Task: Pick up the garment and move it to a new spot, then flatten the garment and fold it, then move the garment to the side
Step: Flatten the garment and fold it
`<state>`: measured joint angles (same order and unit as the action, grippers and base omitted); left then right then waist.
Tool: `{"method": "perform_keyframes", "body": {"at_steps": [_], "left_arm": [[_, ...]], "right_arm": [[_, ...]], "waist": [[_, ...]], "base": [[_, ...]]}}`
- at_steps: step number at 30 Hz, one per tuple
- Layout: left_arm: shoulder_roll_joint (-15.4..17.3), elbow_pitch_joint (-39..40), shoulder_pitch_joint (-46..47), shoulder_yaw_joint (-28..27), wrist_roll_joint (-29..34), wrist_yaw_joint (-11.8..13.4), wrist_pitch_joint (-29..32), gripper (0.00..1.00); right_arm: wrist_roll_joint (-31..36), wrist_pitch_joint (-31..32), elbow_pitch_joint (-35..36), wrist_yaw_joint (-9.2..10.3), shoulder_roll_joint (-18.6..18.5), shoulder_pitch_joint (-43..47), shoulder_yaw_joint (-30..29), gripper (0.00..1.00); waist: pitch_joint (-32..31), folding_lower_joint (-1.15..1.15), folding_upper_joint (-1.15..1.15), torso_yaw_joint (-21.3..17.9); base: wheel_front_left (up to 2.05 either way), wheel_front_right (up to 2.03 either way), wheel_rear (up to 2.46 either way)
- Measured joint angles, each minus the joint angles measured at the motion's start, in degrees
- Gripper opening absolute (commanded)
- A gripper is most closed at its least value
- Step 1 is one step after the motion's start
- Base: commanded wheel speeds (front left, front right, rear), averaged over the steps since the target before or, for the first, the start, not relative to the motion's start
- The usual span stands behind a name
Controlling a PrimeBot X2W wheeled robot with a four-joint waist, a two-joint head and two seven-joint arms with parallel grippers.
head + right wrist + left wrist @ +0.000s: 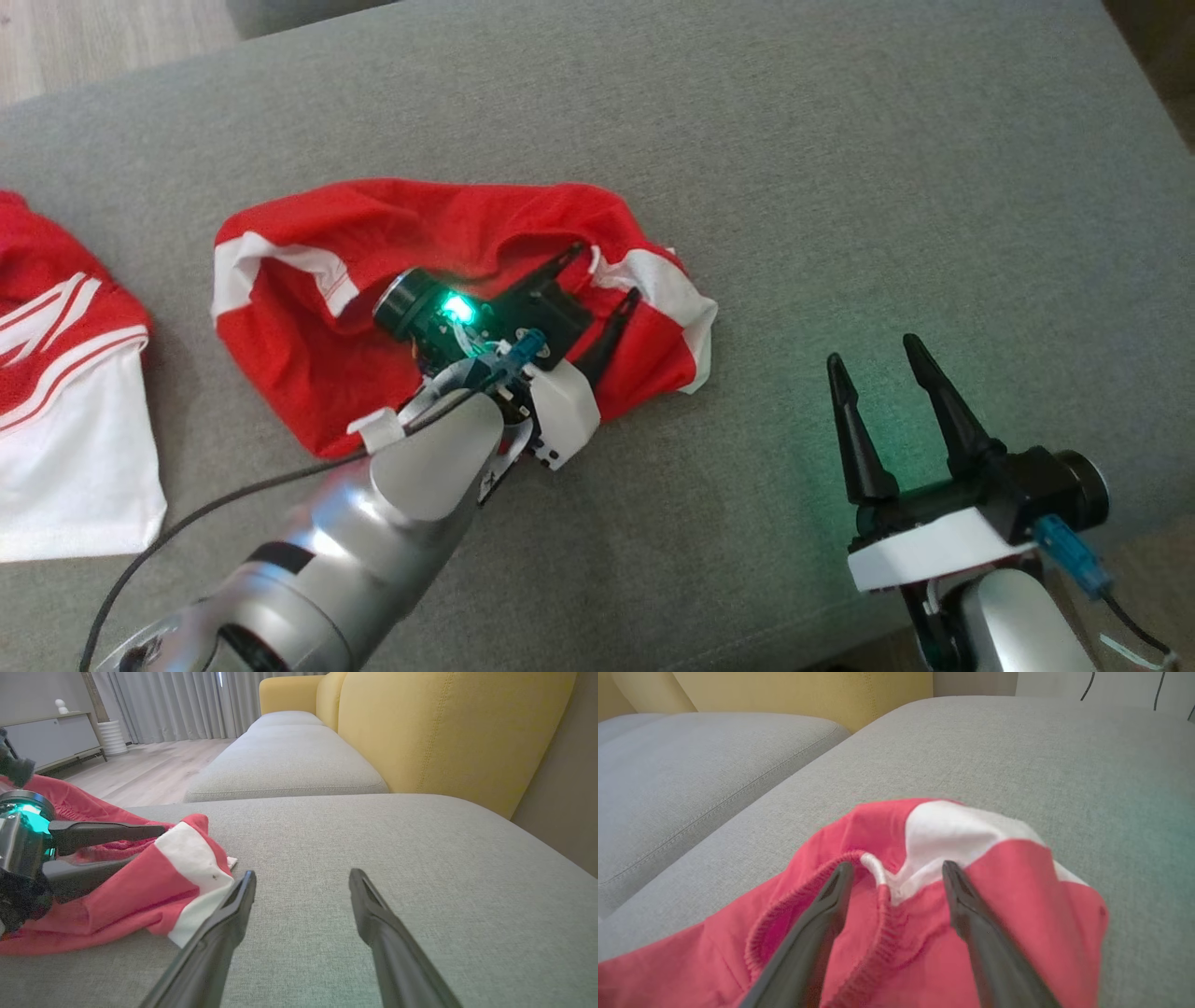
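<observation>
Two grippers work over a grey cushion (840,140), and both stand with their fingers spread apart, clamped on nothing. The red garment (308,308) with white panels lies crumpled near the middle of the cushion, its elastic waistband bunched into a loose ring. The left gripper (607,271) is low over the garment's right part, its two dark fingers on either side of a raised fold where the red waistband meets a white strip; whether the tips press into the cloth I cannot tell. The right gripper (872,350) is over bare cushion just to the right of the garment, apart from the cloth, fingers pointing away from the robot. A second red and white garment (56,373) lies at the left edge of the cushion, well apart from the first.
</observation>
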<state>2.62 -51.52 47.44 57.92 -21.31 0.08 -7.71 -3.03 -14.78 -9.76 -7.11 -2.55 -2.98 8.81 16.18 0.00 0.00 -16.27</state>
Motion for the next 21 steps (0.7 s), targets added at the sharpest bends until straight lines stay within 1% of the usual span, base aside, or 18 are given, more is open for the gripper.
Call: {"method": "perform_keyframes", "body": {"at_steps": [4, 5, 6, 7, 10, 13, 15, 18, 19, 20, 21], "left_arm": [[-0.01, -0.40, 0.57, 1.05, -4.04, -0.08, 0.07, 1.00], [-0.01, -0.37, 0.57, 1.23, -5.23, -0.09, 0.05, 0.98], [0.00, -0.37, 0.57, 1.44, -6.31, -0.10, 0.07, 0.77], [0.00, -0.36, 0.57, 1.70, -7.16, -0.11, 0.05, 0.47], [0.00, -0.12, 0.57, 2.60, -9.96, -0.66, 0.07, 0.00], [0.00, -0.20, 0.58, 3.88, -12.16, -0.67, 1.05, 0.00], [0.00, -0.51, 0.60, 4.57, -13.86, -1.18, 2.25, 0.00], [0.00, -0.97, 0.82, 5.65, -15.14, -0.94, 2.65, 0.00], [0.00, -1.07, 0.99, 5.87, -15.40, -0.35, 2.46, 0.27], [0.00, -1.52, 1.75, 6.52, -15.53, 0.52, 1.60, 1.00], [-0.01, -1.81, 2.22, 6.72, -15.84, 0.60, 1.55, 1.00]], "right_arm": [[0.01, 0.00, -0.25, 0.00, 0.00, 0.03, -0.07, 1.00], [0.02, 0.00, -0.26, 0.00, 0.00, 0.03, -0.09, 1.00], [0.09, 0.00, -0.27, 0.00, 0.00, 0.05, -0.11, 1.00], [0.09, 0.00, -0.33, 0.00, 0.00, 0.08, -0.14, 1.00], [0.10, 0.00, -0.57, 0.00, 0.00, 0.20, -0.22, 1.00], [0.20, 0.00, -0.67, 0.00, 0.00, 0.30, -0.20, 1.00], [0.20, 0.00, -0.67, 0.00, 0.00, 0.30, -0.12, 1.00], [0.20, 0.00, -0.69, 0.00, 0.00, 0.29, -0.04, 1.00], [0.19, 0.00, -0.69, 0.00, 0.00, 0.29, -0.02, 1.00], [0.18, 0.00, -0.69, 0.00, 0.00, 0.29, -0.01, 1.00], [0.16, 0.00, -0.69, 0.00, 0.00, 0.29, -0.01, 1.00]], "waist": [[-0.43, 0.00, 0.00, -0.46], [-0.55, 0.00, 0.00, -0.47], [-0.68, 0.00, 0.00, -0.45], [-0.84, 0.00, 0.00, -0.41], [-1.46, 0.00, 0.00, -0.28], [-1.99, 0.00, 0.00, -0.18], [-2.20, 0.00, 0.00, -0.22], [-2.23, 0.00, 0.00, -0.40], [-2.20, 0.00, 0.00, -0.46], [-2.07, 0.00, 0.00, -0.59], [-2.00, 0.00, 0.00, -0.66]], "base": [[0.00, 0.00, 0.00], [0.00, 0.00, 0.00], [0.00, 0.00, 0.00], [0.00, 0.00, 0.00], [0.00, 0.00, 0.00], [0.00, 0.00, 0.00], [0.00, 0.00, 0.00], [0.00, 0.00, 0.00], [0.00, 0.00, 0.00], [0.00, 0.00, 0.00], [0.00, 0.00, 0.00]]}}
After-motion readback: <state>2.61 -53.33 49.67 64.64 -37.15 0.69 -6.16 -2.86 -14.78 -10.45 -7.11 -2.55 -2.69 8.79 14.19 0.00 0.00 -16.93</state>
